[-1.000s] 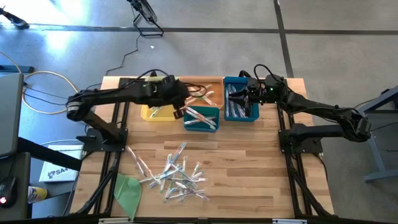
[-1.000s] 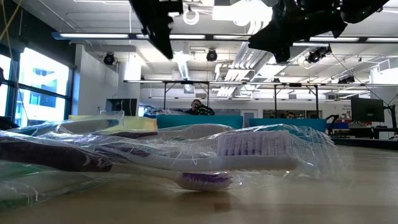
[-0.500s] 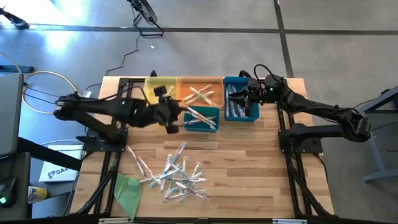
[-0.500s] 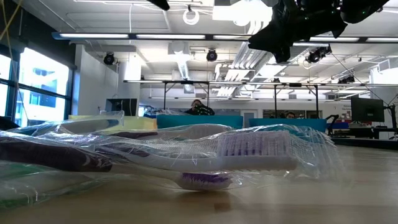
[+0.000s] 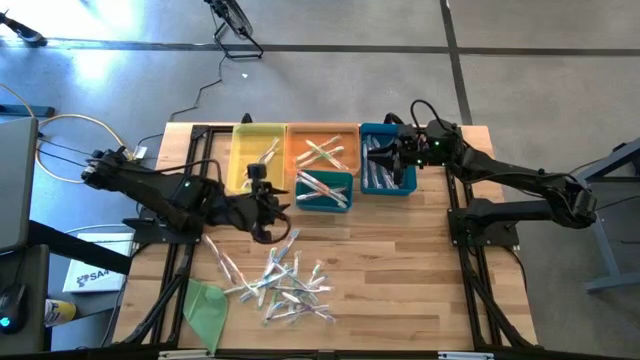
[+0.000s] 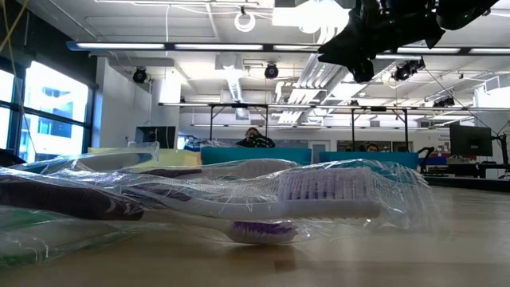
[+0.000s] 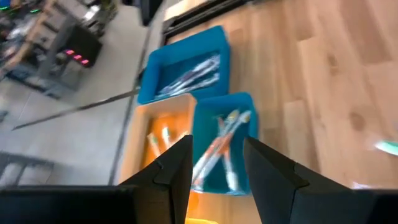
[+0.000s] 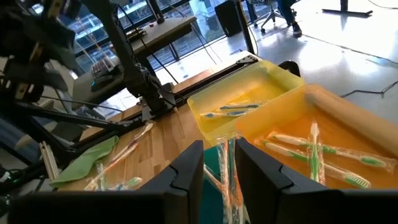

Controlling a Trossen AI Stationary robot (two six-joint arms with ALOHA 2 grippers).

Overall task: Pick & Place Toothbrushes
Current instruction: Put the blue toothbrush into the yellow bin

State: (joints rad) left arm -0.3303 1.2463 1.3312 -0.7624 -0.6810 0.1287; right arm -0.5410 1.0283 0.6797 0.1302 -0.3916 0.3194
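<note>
We are moving our left hand (image 5: 268,212), parted and seemingly empty, well above the loose toothbrushes (image 5: 283,284) on the bench (image 5: 400,270); next needs lowering onto one. Our right hand (image 5: 392,155), parted, is waiting over the blue bin (image 5: 404,187).

Bright even ceiling-strip lighting, window glare on the floor (image 5: 90,70) (top left), left wrist view motion-blurred, low view foreground soft.

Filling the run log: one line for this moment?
left gripper: open, empty, well above pile | right gripper: open, over blue bin
</note>
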